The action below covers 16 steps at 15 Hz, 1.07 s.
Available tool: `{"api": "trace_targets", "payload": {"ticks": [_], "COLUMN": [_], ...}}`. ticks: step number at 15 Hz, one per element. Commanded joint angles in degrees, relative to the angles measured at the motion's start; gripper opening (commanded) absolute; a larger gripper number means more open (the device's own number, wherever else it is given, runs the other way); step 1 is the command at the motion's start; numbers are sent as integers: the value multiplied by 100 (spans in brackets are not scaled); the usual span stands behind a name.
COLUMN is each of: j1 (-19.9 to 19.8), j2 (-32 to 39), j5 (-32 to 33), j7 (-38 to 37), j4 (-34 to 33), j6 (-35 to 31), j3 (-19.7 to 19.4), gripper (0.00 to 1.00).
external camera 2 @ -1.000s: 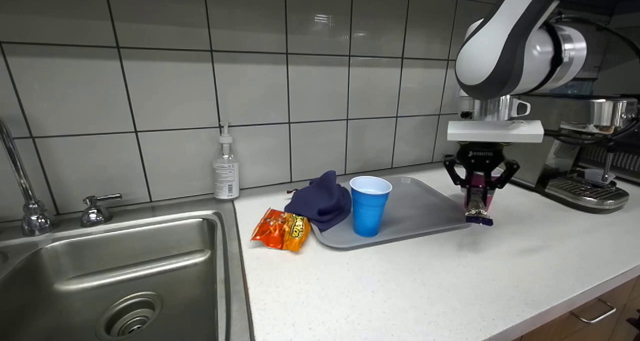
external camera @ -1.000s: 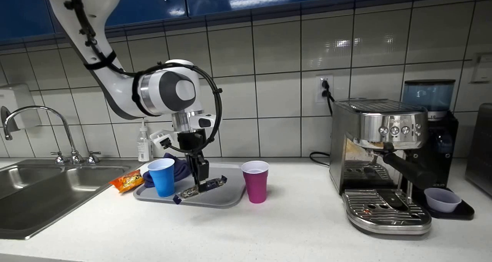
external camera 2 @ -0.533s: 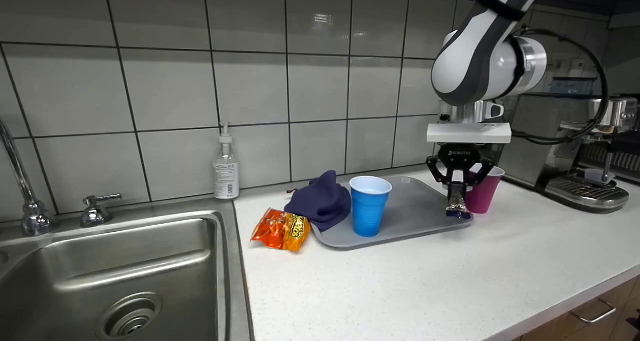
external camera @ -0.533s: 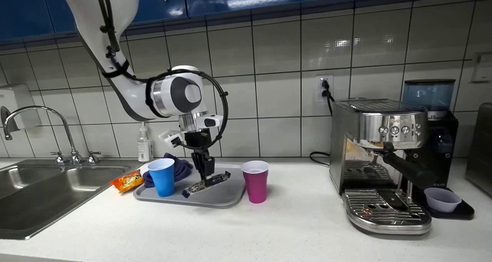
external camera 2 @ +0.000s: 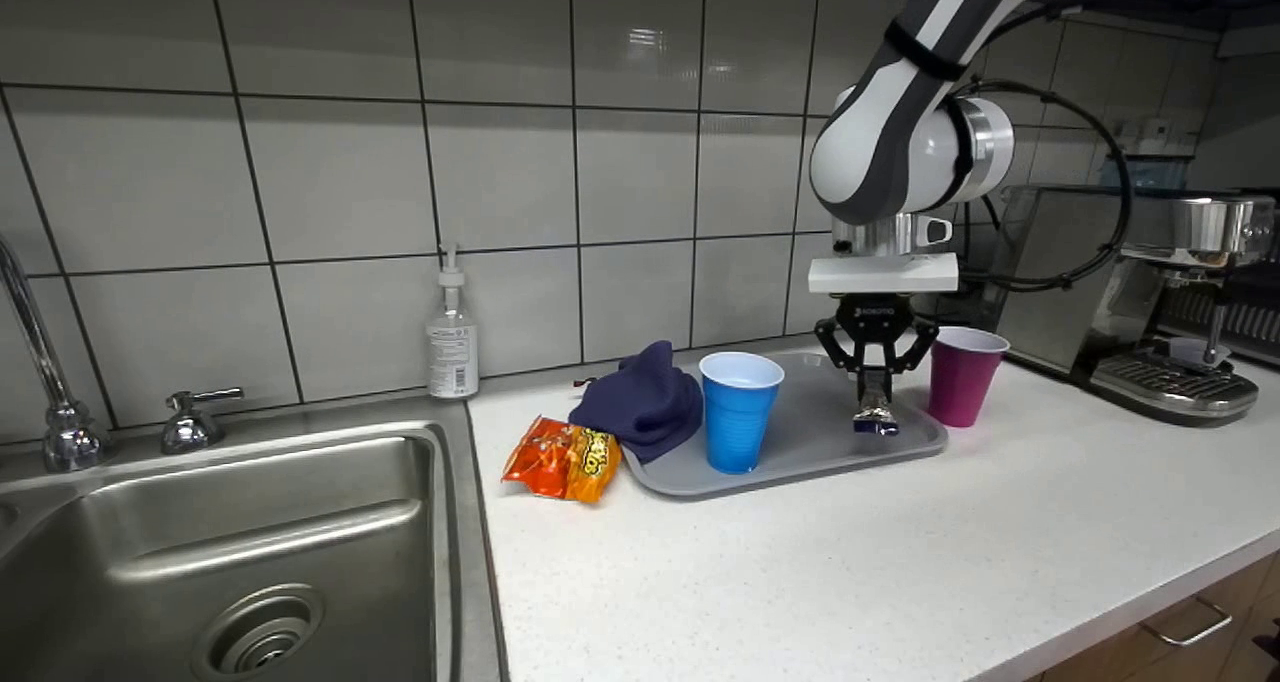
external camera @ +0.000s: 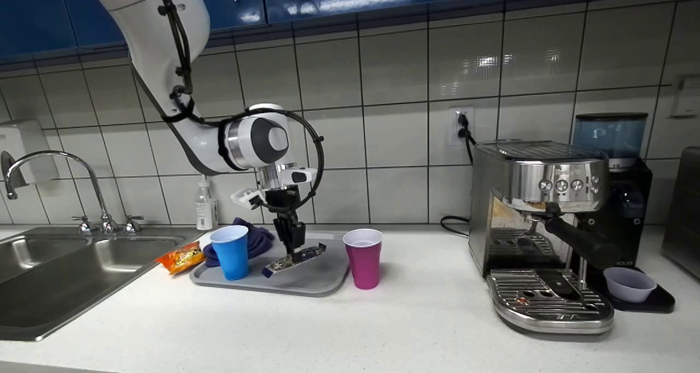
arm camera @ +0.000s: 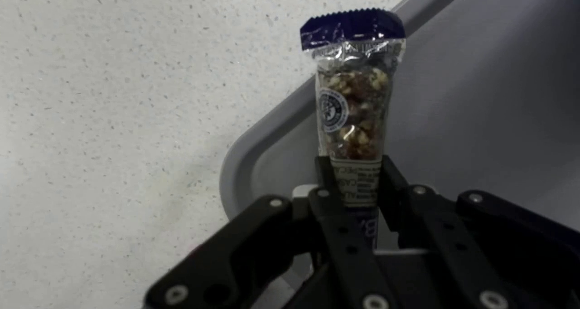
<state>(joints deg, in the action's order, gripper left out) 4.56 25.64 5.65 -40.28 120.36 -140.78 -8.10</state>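
Observation:
A nut bar (arm camera: pixel 355 114) in a clear wrapper with dark purple ends is gripped near its middle by my gripper (arm camera: pixel 355 180), with a finger pressed on each side. In an exterior view the bar (external camera: pixel 311 254) slants, its left end lower than its right. The gripper (external camera 2: pixel 874 377) hangs over the right part of a grey tray (external camera 2: pixel 820 392). Whether the bar touches the tray I cannot tell. A blue cup (external camera 2: pixel 740 417) stands upright on the tray, left of the gripper. A magenta cup (external camera 2: pixel 963 382) stands upright on the counter to its right.
A dark blue cloth (external camera 2: pixel 645 397) lies on the tray's left end, with an orange snack bag (external camera 2: pixel 565 460) beside it. A sink (external camera 2: pixel 270 552) and soap bottle (external camera 2: pixel 453 337) are at the left. A coffee machine (external camera: pixel 541 176) stands right; the tiled wall (external camera: pixel 394 127) is behind.
My gripper has carried the bar from near the tray's front edge to over the tray, away from the magenta cup in one direction of view. The cups and tray stay put.

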Motion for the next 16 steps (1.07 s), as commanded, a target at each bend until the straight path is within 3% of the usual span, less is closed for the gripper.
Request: {"api": "trace_targets", "payload": {"ticks": [1, 16], "j1": [82, 196], "j2": [394, 1368], "j5": [-183, -503], "j7": [-100, -272], "j4": [-596, -1792], "j6": [393, 502], "j3": [31, -63], "gripper": [7, 7]}}
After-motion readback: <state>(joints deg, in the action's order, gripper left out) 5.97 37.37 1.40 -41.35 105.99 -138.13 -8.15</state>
